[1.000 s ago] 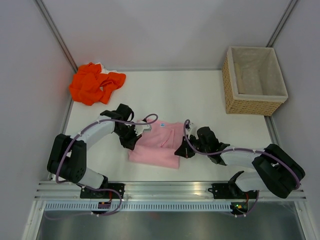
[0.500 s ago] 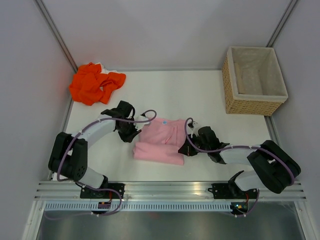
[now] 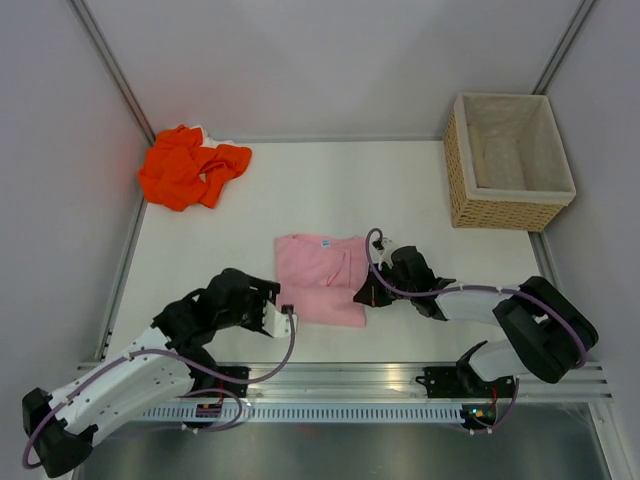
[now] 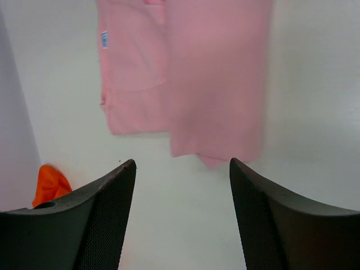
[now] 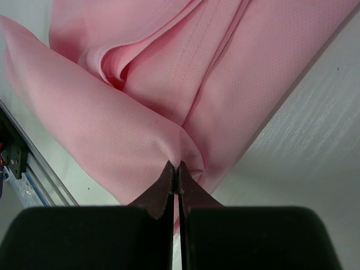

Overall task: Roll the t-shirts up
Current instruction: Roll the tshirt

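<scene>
The pink t-shirt [image 3: 318, 278] lies folded into a rough rectangle mid-table. My right gripper [image 3: 363, 296] is shut on a fold at its near right edge; in the right wrist view the fingertips [image 5: 176, 167] pinch the pink cloth [image 5: 135, 95]. My left gripper [image 3: 284, 314] hangs open off the shirt's near left corner, touching nothing. In the left wrist view that gripper [image 4: 183, 163] has bare table between its fingers, with the pink t-shirt [image 4: 191, 79] ahead. The orange t-shirt [image 3: 190, 166] sits crumpled at the back left, also glimpsed as an orange patch [image 4: 49, 183].
A wicker basket [image 3: 500, 212] with pale lining stands at the back right. White walls close in the table on three sides, and a metal rail [image 3: 340, 378] runs along the near edge by the arm bases.
My left gripper opened, let go of the pink t-shirt's left edge and pulled back toward the near left. The right gripper kept its pinch, shifting slightly.
</scene>
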Controlling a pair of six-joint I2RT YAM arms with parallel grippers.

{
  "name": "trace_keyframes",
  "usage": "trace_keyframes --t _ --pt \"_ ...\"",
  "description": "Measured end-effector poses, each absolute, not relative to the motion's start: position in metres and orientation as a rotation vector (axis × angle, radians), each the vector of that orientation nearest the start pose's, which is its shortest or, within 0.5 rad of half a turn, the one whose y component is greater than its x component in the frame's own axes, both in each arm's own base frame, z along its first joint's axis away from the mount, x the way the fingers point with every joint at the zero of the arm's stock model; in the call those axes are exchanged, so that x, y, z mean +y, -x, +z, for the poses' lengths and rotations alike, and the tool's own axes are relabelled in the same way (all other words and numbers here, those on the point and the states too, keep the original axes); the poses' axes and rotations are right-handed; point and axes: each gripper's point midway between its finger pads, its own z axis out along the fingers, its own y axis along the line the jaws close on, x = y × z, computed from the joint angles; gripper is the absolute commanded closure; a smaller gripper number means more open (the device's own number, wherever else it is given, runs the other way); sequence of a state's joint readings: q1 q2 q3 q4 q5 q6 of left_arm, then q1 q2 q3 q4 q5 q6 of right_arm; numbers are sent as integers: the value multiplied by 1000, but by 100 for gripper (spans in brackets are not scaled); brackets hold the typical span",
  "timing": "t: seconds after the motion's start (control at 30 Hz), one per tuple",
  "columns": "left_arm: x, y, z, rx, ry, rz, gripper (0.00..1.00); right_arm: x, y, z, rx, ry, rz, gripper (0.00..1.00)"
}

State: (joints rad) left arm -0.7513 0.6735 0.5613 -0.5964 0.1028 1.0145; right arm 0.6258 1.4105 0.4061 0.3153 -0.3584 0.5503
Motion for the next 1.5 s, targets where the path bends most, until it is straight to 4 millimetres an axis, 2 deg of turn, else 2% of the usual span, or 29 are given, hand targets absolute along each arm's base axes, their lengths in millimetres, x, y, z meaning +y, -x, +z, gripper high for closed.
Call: trace_keyframes --t 0.07,0.17,0.37,0.53,0.57,0.63,0.67,0.73,0.77,0.8,0.87,0.97,1.1,1.2,1.27,1.37,1.43,1.5 --pt "-153 -172 106 1349 -1889 11 27 251 -207 24 2407 292 994 100" --pt "-149 -163 76 1348 -1998 28 28 251 -207 22 2416 289 992 100" --pt "-146 -166 40 1374 -2104 89 37 251 -206 19 2433 276 995 100" --pt "-141 -170 24 1378 -2130 141 44 252 -206 19 2435 270 999 100" --pt "-142 -172 24 1368 -2124 154 52 252 -206 19 2435 271 1001 100" --pt "-141 -174 21 1362 -2123 168 63 252 -206 19 2436 273 1004 99" --pt "-140 -175 20 1361 -2127 180 74 252 -206 19 2436 275 1005 98" --pt "-139 -176 16 1366 -2135 191 84 253 -205 19 2435 286 1005 88" --pt "-138 -177 15 1370 -2138 203 93 253 -205 20 2432 300 1005 84" --pt "-138 -178 13 1376 -2139 206 97 253 -205 20 2431 316 1002 79" --pt "-138 -181 13 1393 -2126 225 98 253 -205 26 2416 353 994 71" --pt "-138 -182 15 1437 -2098 218 98 251 -208 43 2362 422 972 66" --pt "-137 -176 22 1539 -2072 143 98 246 -220 80 2242 534 882 61" --pt "-141 -173 36 1613 -2026 35 98 242 -225 109 2122 641 795 61" --pt "-145 -176 49 1649 -1977 -31 98 246 -216 124 2014 794 734 59" --pt "-145 -183 61 1702 -1910 -95 98 257 -186 137 1816 1075 664 50" --pt "-142 -185 61 1741 -1891 -120 98 260 -168 137 1701 1215 620 49" --pt "-140 -186 57 1772 -1884 -140 98 261 -153 125 1631 1345 550 49"
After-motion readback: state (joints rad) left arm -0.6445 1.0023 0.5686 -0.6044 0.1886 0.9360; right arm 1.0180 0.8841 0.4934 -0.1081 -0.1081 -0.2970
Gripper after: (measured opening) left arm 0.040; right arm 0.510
